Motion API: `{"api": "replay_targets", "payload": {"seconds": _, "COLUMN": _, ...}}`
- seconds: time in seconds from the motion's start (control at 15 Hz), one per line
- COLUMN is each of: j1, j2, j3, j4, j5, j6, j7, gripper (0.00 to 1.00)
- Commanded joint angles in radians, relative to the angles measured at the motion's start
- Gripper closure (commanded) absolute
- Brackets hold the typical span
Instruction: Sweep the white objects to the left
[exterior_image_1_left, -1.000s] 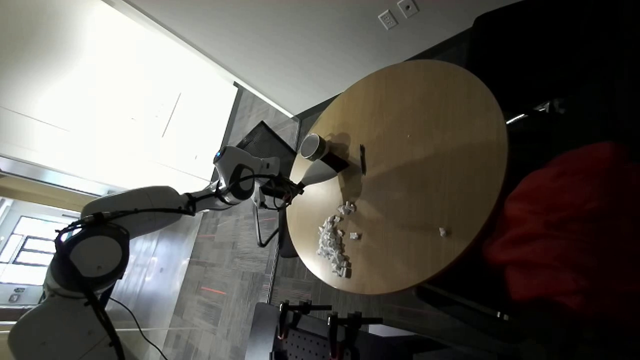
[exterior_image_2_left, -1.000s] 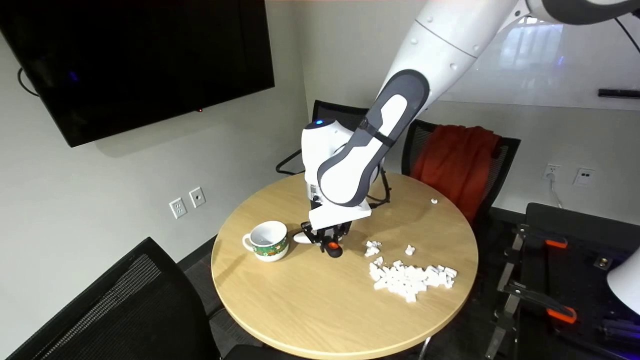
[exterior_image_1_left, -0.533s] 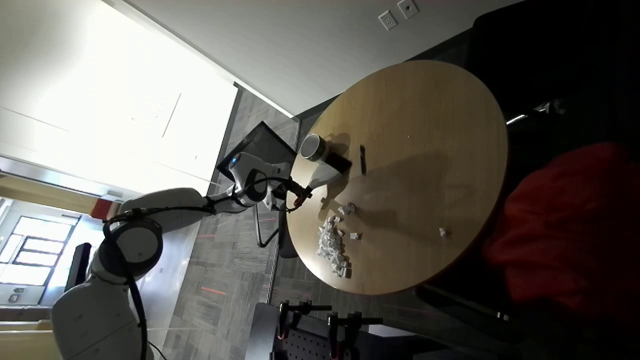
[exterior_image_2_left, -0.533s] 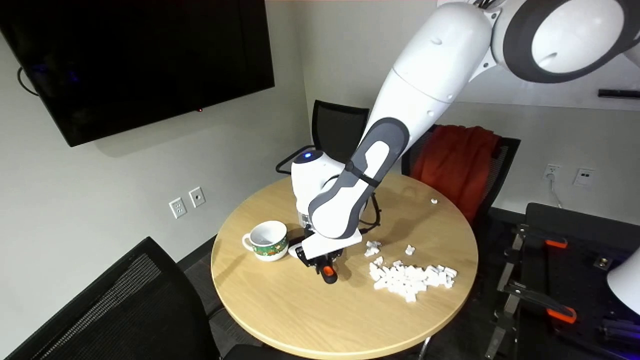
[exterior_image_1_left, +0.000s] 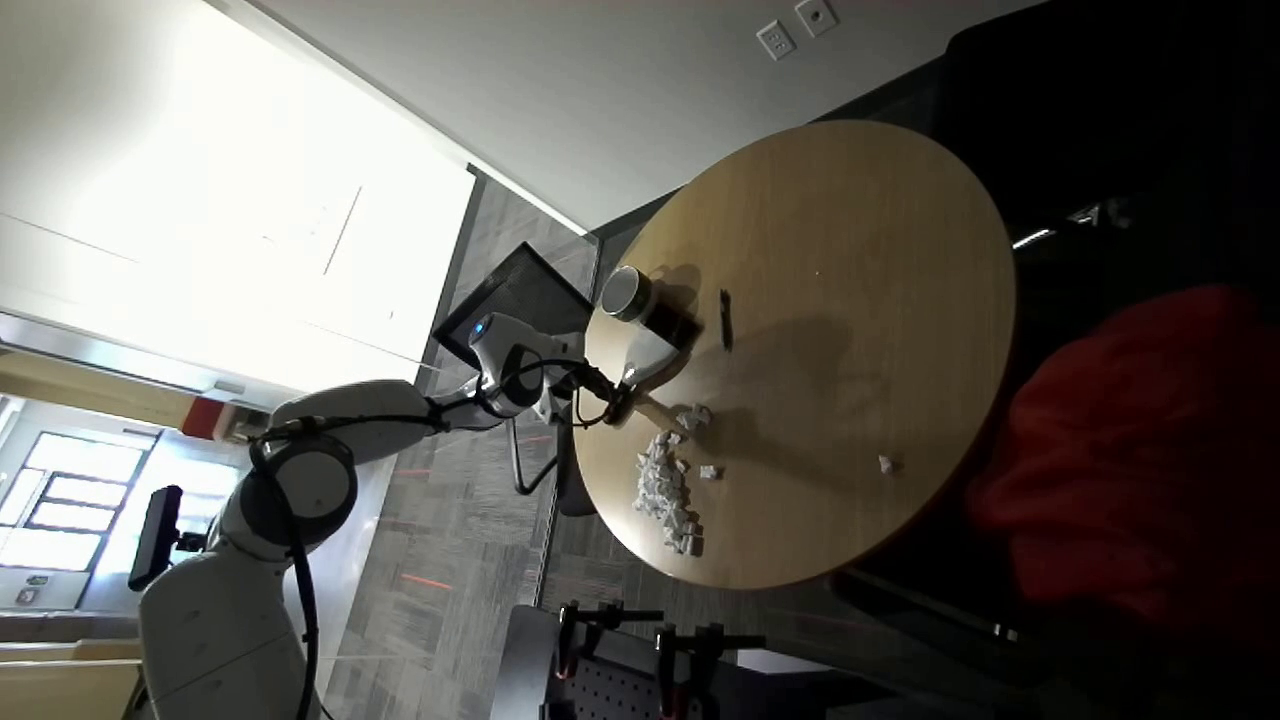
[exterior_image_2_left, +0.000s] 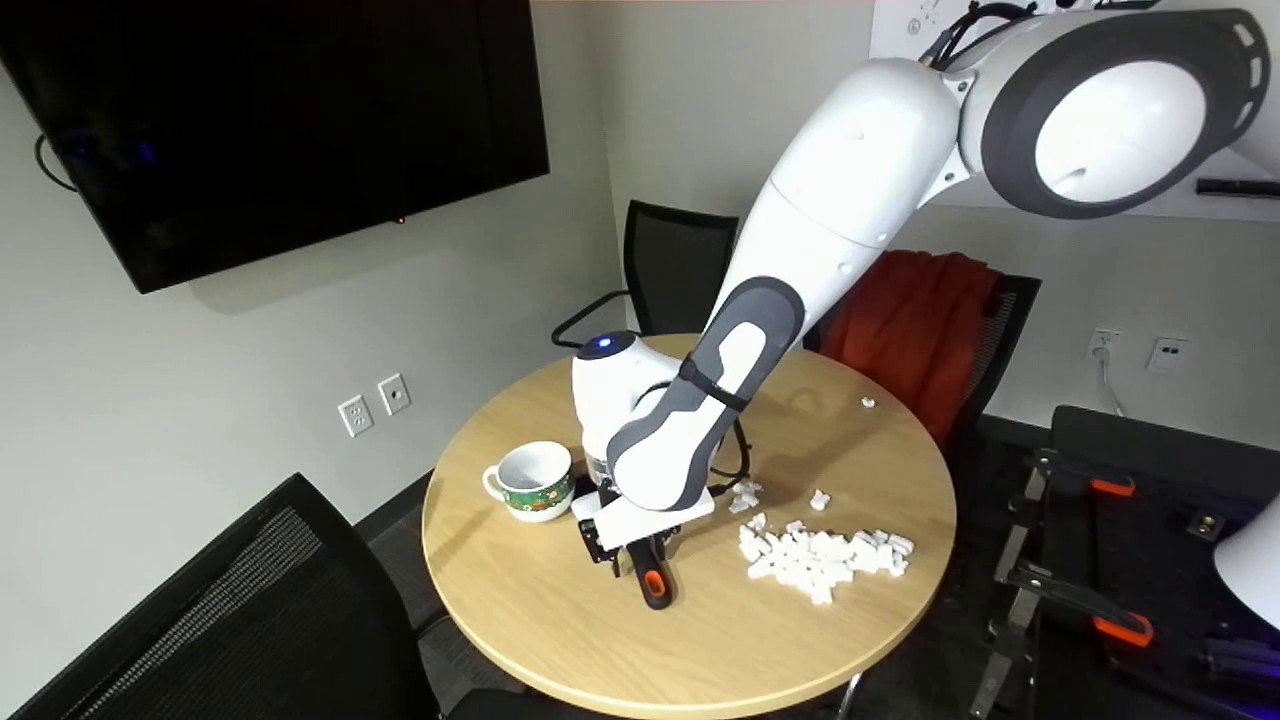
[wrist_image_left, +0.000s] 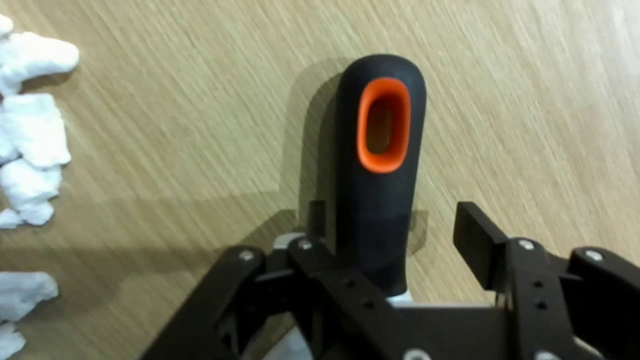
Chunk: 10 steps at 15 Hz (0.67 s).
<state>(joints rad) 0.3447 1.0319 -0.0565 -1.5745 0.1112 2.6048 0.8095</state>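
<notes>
1. I'm seeing the white bits (exterior_image_2_left: 812, 562) sitting in a loose pile on the round table (exterior_image_2_left: 590, 640), right of the mug (exterior_image_2_left: 536, 492) in an exterior view; the pile's long axis is running sideways there, while in the wrist view bits are showing along the left edge.
2. My gripper (wrist_image_left: 393, 226) is standing with its fingers apart, one on each side of a black tool handle (wrist_image_left: 379, 205), whose orange-rimmed end is pointing toward the top of the wrist view.
3. The bits are looking matte, lumpy and uneven; the handle is looking smooth and rounded, the table is showing wood grain, and the mug is carrying a green patterned band.
4. I'm counting one mug, one handle, three chairs (exterior_image_2_left: 680, 265) and one red cloth (exterior_image_2_left: 905, 320). Two single bits and one small clump are lying off the pile, whose pieces are overlapping too much for me to count surely.
</notes>
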Motion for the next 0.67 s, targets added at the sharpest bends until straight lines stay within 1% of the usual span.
{"api": "replay_targets", "payload": {"seconds": 0.0, "j1": -0.002, "j2": -0.114, "j3": 0.016, "j4": -0.107, "j5": 0.005, "j6": 0.021, "j7": -0.018, "gripper": 0.01}}
{"api": "replay_targets", "payload": {"seconds": 0.13, "j1": -0.003, "j2": -0.207, "j3": 0.027, "j4": -0.196, "j5": -0.001, "j6": 0.025, "j7": -0.043, "gripper": 0.00}}
{"api": "replay_targets", "payload": {"seconds": 0.27, "j1": -0.008, "j2": -0.301, "j3": 0.039, "j4": -0.271, "j5": -0.004, "j6": -0.019, "j7": -0.074, "gripper": 0.00}}
{"api": "replay_targets", "payload": {"seconds": 0.4, "j1": 0.005, "j2": -0.399, "j3": 0.029, "j4": -0.348, "j5": -0.013, "j6": -0.043, "j7": -0.074, "gripper": 0.00}}
{"api": "replay_targets", "payload": {"seconds": 0.47, "j1": 0.014, "j2": -0.450, "j3": 0.016, "j4": -0.387, "j5": -0.020, "j6": -0.063, "j7": -0.058, "gripper": 0.00}}
{"api": "replay_targets", "payload": {"seconds": 0.6, "j1": 0.043, "j2": -0.534, "j3": -0.017, "j4": -0.441, "j5": -0.068, "j6": -0.104, "j7": -0.008, "gripper": 0.00}}
